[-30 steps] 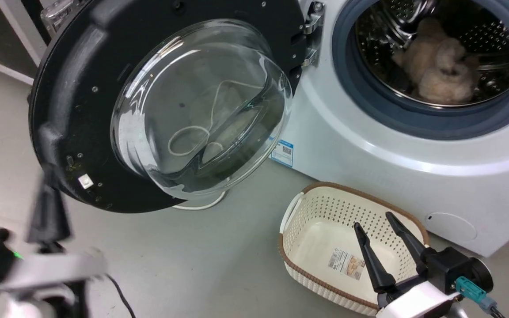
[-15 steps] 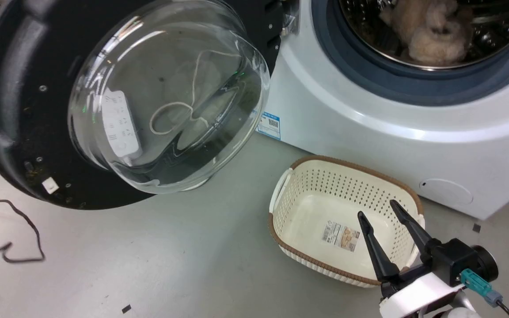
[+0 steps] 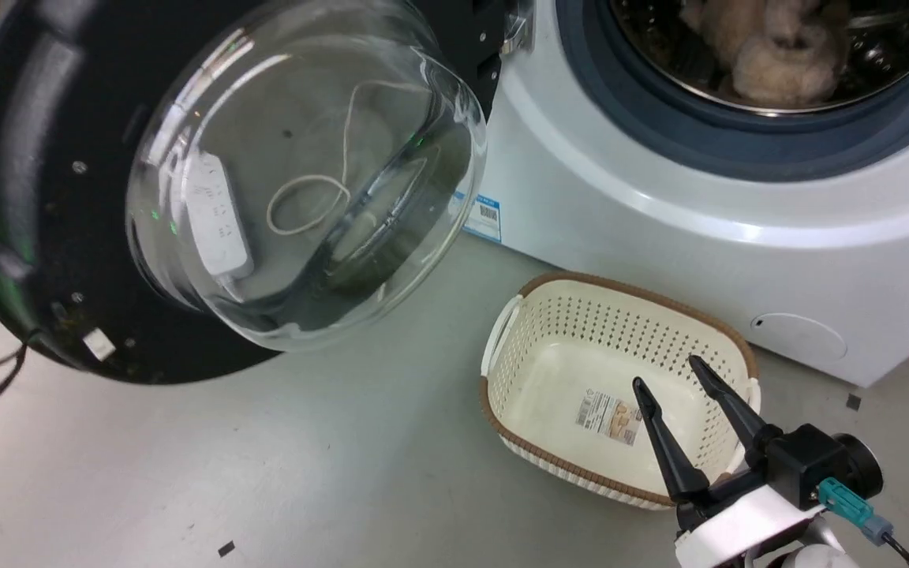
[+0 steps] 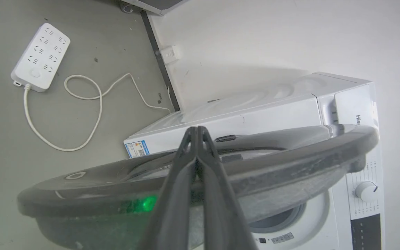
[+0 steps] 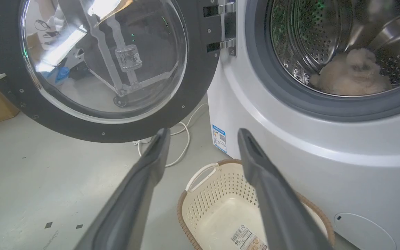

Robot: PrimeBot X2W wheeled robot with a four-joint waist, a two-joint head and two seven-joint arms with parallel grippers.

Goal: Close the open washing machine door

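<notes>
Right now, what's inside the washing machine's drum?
A fluffy beige bundle lies low in the perforated steel drum. Anything beneath it is covered, and the drum's right side is cut off.

A cream basket (image 3: pixel 581 327) lies below the right claw (image 3: pixel 667 372), a sticker (image 3: pixel 611 416) on its floor just left of the tips; a beige fluffy bundle (image 3: pixel 778 55) sits well beyond. A power strip (image 4: pixel 41 57) and looped cord (image 4: pixel 63 150) lie far left of the left claw (image 4: pixel 197 129)
</notes>
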